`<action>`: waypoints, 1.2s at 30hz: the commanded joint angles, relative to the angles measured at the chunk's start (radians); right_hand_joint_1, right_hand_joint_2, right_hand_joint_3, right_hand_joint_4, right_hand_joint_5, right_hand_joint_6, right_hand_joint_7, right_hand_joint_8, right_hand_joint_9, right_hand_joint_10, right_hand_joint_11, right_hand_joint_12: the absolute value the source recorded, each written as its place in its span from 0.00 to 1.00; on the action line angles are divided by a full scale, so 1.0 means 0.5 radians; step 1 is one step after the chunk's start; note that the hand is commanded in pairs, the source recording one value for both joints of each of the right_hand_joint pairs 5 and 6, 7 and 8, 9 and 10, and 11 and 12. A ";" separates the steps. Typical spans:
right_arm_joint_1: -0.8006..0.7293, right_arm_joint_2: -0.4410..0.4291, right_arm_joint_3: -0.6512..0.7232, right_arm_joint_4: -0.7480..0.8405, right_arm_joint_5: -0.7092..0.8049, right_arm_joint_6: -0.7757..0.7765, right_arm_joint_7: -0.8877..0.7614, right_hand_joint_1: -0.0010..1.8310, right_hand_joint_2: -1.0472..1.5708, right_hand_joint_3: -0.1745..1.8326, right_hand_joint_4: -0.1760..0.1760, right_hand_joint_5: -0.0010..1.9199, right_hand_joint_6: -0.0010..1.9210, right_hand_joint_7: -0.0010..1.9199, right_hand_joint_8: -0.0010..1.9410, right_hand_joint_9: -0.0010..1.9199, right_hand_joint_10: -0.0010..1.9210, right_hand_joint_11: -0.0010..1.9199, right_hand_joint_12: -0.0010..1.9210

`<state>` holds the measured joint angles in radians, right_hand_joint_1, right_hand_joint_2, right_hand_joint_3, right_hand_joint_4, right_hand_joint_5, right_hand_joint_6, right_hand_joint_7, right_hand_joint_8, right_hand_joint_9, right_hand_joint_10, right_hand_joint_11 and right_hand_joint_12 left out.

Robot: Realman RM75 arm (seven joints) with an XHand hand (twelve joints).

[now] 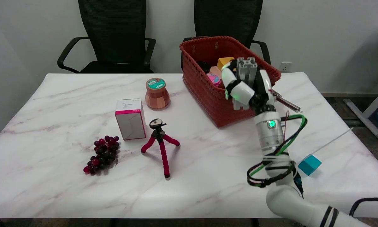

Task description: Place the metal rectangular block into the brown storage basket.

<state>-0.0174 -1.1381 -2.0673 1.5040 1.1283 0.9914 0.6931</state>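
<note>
Since the right hand [247, 83] grips the metal block [245, 70] over the basket's [208, 91] near rim, probably, I'd push further in before letting go.

The white marble tabletop [66, 195] holds a brown basket [208, 94], a small round jar [157, 93], a white and pink box [130, 119], a red tripod [160, 143], dark grapes [103, 154] and a blue cube [309, 164].

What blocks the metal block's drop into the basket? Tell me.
The basket's near rim does. The right hand holds the metal block at the brown basket's near rim; items already lying inside sit lower down.
</note>
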 commanded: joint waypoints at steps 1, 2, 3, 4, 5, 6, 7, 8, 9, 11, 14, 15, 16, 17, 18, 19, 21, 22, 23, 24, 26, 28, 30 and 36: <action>0.515 0.089 0.164 -0.092 0.038 -0.167 0.007 0.45 0.97 0.41 0.50 1.00 1.00 1.00 0.99 0.99 0.99 0.97 0.97; 0.535 0.092 0.181 -0.112 0.038 -0.188 0.007 0.45 0.97 0.41 0.50 0.99 0.99 1.00 0.99 0.99 0.99 0.96 0.96; 0.563 0.093 0.204 -0.136 0.038 -0.219 0.007 0.45 0.97 0.41 0.50 0.98 0.98 1.00 0.99 0.99 0.98 0.96 0.96; 0.583 0.093 0.221 -0.153 0.038 -0.242 0.007 0.45 0.97 0.41 0.50 0.98 0.98 1.00 0.99 0.98 0.98 0.95 0.95; 0.607 0.093 0.237 -0.175 0.038 -0.265 0.007 0.45 0.97 0.41 0.50 0.98 0.97 1.00 0.99 0.98 0.98 0.95 0.95; 0.640 0.093 0.254 -0.207 0.038 -0.286 0.007 0.45 0.97 0.41 0.50 0.98 0.98 1.00 0.99 0.98 0.98 0.95 0.95; 0.664 0.093 0.261 -0.230 0.038 -0.296 0.007 0.45 0.97 0.41 0.50 0.98 0.98 1.00 0.99 0.98 0.98 0.94 0.94; 0.694 0.092 0.264 -0.253 0.038 -0.308 0.007 0.45 0.98 0.42 0.50 0.98 0.98 1.00 0.99 0.97 0.97 0.94 0.94; 0.720 0.090 0.265 -0.275 0.038 -0.317 0.007 0.45 0.97 0.42 0.50 0.97 0.97 1.00 0.99 0.97 0.97 0.94 0.94; 0.793 0.088 0.261 -0.341 0.043 -0.345 0.007 0.45 0.97 0.42 0.50 0.97 0.97 1.00 0.99 0.97 0.97 0.93 0.93; 0.893 0.076 0.242 -0.437 0.081 -0.416 0.007 0.45 0.97 0.43 0.50 0.96 0.96 1.00 0.99 0.96 0.96 0.93 0.93; 0.926 0.074 0.240 -0.466 0.088 -0.442 0.007 0.45 0.97 0.43 0.50 0.95 0.95 1.00 0.99 0.96 0.96 0.93 0.93; 0.964 0.070 0.240 -0.503 0.088 -0.471 0.007 0.45 0.96 0.43 0.50 0.95 0.95 1.00 0.99 0.96 0.96 0.93 0.93; 1.011 0.062 0.235 -0.547 0.088 -0.514 0.007 0.45 0.96 0.43 0.50 0.95 0.95 1.00 0.99 0.95 0.95 0.93 0.92; 1.048 0.056 0.228 -0.573 0.088 -0.552 0.007 0.46 0.96 0.44 0.50 0.94 0.94 1.00 0.99 0.95 0.95 0.92 0.92; 1.088 0.051 0.218 -0.608 0.088 -0.588 0.007 0.46 0.95 0.44 0.50 0.93 0.93 1.00 0.99 0.95 0.95 0.92 0.92; 1.175 0.037 0.181 -0.705 0.076 -0.652 0.007 0.46 0.95 0.45 0.50 0.92 0.92 1.00 0.99 0.94 0.94 0.91 0.91; 1.206 0.028 0.158 -0.750 0.074 -0.679 0.007 0.46 0.94 0.45 0.50 0.92 0.92 1.00 0.99 0.94 0.94 0.91 0.91; 1.243 0.014 0.123 -0.808 0.078 -0.707 0.007 0.47 0.94 0.45 0.50 0.91 0.91 1.00 0.99 0.94 0.94 0.91 0.91; 1.273 0.004 0.096 -0.854 0.080 -0.723 0.007 0.47 0.93 0.46 0.50 0.90 0.90 1.00 0.99 0.94 0.94 0.91 0.91; 1.339 -0.018 0.021 -0.969 0.088 -0.753 0.007 0.47 0.92 0.46 0.50 0.89 0.89 1.00 0.99 0.94 0.93 0.90 0.90; 1.385 -0.042 -0.034 -1.068 0.090 -0.778 0.007 0.48 0.91 0.47 0.50 0.88 0.88 1.00 0.99 0.93 0.93 0.90 0.90; 1.422 -0.070 -0.075 -1.180 0.103 -0.805 0.007 0.48 0.89 0.49 0.50 0.88 0.88 1.00 0.99 0.93 0.93 0.89 0.89; 1.447 -0.144 -0.101 -1.439 0.130 -0.877 0.091 0.48 0.85 0.50 0.50 0.85 0.85 1.00 0.98 0.92 0.92 0.88 0.88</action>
<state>0.5294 -1.1323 -2.0217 1.1246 1.1659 0.6969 0.6968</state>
